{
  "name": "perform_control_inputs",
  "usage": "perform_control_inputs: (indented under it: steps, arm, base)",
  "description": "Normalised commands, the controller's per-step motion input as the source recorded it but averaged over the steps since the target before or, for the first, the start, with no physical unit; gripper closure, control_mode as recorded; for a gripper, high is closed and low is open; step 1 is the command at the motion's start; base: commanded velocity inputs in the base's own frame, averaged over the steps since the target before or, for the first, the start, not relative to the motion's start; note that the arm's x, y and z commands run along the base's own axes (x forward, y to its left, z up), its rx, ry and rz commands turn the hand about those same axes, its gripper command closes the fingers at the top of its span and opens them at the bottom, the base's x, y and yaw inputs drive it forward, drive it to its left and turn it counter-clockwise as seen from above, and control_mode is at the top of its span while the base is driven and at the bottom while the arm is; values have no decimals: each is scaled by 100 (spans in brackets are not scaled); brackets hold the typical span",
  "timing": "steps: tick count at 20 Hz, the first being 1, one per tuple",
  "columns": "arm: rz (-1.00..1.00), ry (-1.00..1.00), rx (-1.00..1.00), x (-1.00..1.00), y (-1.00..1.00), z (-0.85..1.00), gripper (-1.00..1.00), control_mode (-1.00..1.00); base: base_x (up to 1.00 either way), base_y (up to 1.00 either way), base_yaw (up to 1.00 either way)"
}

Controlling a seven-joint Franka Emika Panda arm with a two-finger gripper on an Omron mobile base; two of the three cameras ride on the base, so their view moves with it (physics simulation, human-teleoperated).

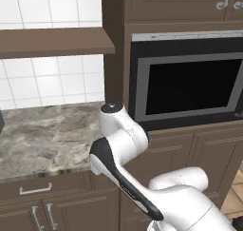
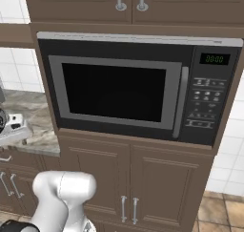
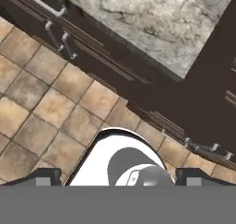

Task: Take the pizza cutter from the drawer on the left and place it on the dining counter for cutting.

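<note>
Tool (image 3: 120,178) released: in the hand view I see its two dark fingertips (image 3: 46,176) standing wide apart with nothing gripped between them, and it points down at the tan tiled floor (image 3: 41,112) in front of the cabinets. The drawer (image 1: 61,186) sits directly under the front edge of the marble bench (image 1: 42,135), toward the lower left corner of the left base view. Its front is flush with the cabinet face, so it is shut and I cannot see what it holds. Its horizontal silver bar handle (image 1: 35,189) is untouched, well apart from the tool. Two cabinet doors (image 1: 80,211) with vertical handles are just below it. The white arm (image 1: 123,144) is folded in front of the bench's right corner, beside the built-in microwave (image 1: 190,82). White tiles (image 1: 52,82) back the bench.
</note>
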Motion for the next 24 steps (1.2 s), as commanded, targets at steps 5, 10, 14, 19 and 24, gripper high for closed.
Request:
perform_control_inputs:
  steps: [5,10,14,19,24]
  arm:
    - [59,1,-4,-11,100,-98,-100,-100]
    - [30,-23,-17,-6,100,-39,-100,-100]
    - [0,-28,-29,5,100,-9,-100,-100]
    - [0,-37,-36,10,100,-12,-100,-100]
    - [0,-18,-16,39,84,-9,-100,-100]
  base:
    - [0,0,0]
    - [0,0,0]
    - [0,0,0]
    - [0,0,0]
    - [0,0,0]
